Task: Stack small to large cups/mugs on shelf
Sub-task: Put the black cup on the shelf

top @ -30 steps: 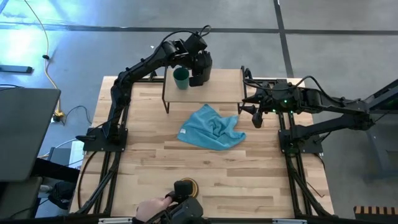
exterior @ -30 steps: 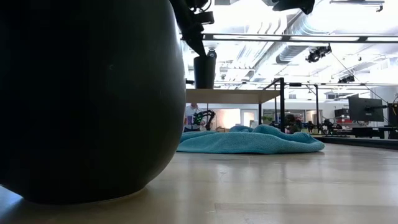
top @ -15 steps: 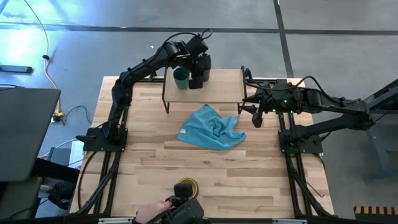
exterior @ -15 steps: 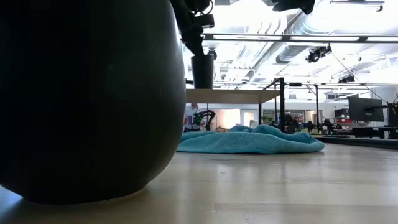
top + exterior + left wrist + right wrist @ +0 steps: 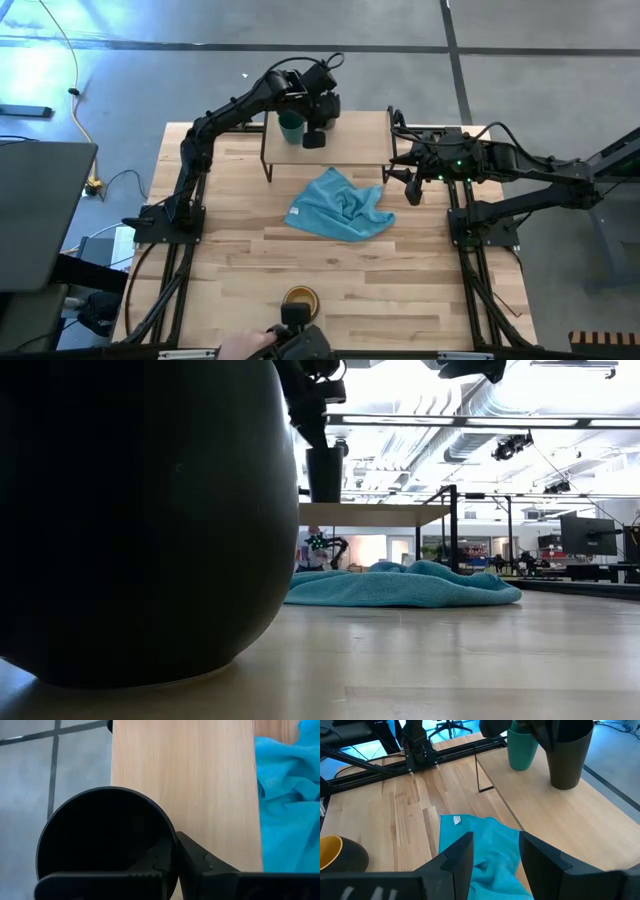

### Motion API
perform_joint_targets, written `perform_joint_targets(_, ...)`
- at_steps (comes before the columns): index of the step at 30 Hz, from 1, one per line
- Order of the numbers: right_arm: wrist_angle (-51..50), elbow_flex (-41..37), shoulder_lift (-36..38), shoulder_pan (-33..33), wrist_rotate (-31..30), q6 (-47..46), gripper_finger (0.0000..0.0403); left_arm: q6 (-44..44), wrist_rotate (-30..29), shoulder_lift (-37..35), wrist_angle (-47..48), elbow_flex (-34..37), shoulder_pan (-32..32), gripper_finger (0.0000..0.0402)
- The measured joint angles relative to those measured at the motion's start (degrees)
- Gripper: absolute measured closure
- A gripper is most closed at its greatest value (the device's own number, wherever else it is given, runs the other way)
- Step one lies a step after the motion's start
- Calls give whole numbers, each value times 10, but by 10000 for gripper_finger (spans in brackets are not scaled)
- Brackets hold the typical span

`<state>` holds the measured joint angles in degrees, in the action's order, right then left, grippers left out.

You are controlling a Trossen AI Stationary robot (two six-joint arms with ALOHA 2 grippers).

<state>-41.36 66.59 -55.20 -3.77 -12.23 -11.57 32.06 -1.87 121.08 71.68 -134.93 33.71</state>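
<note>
The black cup [image 5: 314, 137] stands upright over the shelf [image 5: 350, 140], right beside the teal cup [image 5: 291, 127], which rests by its base on the shelf's left part. My left gripper [image 5: 318, 108] is shut on the black cup; the cup also shows in the low view [image 5: 325, 473] and the right wrist view [image 5: 568, 760]. The dark mug with yellow inside [image 5: 298, 298] stands on the table near its near edge and fills the left of the low view [image 5: 140, 520]. My right gripper [image 5: 495, 855] is open and empty, beside the shelf's right end [image 5: 412, 190]. My left gripper holds the black cup by its rim [image 5: 172, 837], one finger inside the cup and one finger [image 5: 200, 862] outside the wall. The fingers come from above, pointing down. The cup hangs upright, its base at the shelf board; whether it touches, I cannot tell.
A crumpled teal cloth [image 5: 340, 205] lies on the table in front of the shelf. A person's hand [image 5: 250, 345] with a dark object shows at the table's near edge, close to the mug. Bare wood lies on the shelf's right half [image 5: 560, 820].
My left gripper has closed on the black cup, keeping it upright. The person's hand has drawn back from the mug toward the table's near edge, leaving the mug's yellow inside uncovered.
</note>
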Motion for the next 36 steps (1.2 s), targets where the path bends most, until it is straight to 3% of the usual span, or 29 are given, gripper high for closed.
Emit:
perform_joint_targets(17,0,0,0,0,5,-7,253,-39,67,-21,38,0,-12,400)
perform_joint_targets(36,-2,0,0,33,17,-35,253,-70,73,-21,39,0,-11,399)
